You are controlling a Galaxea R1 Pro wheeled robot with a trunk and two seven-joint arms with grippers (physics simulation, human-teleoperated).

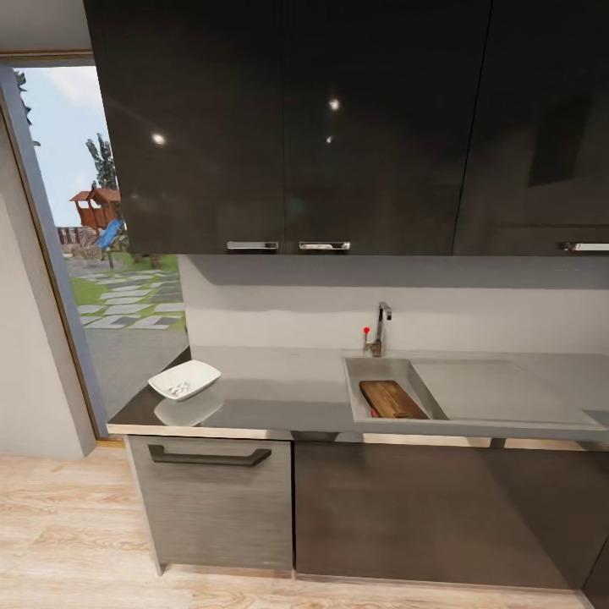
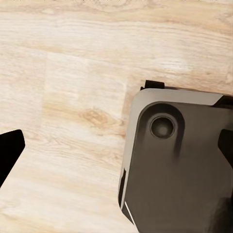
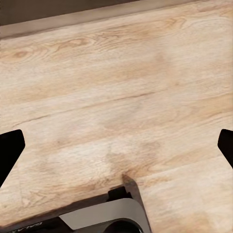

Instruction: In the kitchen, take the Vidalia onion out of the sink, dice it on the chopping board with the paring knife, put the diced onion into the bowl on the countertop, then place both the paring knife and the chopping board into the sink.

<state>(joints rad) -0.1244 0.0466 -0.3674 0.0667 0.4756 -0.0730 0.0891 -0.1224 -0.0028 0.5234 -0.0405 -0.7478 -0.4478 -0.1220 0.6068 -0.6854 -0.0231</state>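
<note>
One chopping board (image 1: 392, 399) in sink (image 1: 382, 370), one bowl (image 1: 184, 379) — both end effectors wide.

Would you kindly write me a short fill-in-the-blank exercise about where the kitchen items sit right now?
1. The chopping board lies inside the ____.
2. The white bowl stands on the countertop near its ____ end.
3. The tap has a small knob coloured ____.
4. Both wrist cameras look down at a floor made of ____.

Missing words: sink; left; red; wood
</note>
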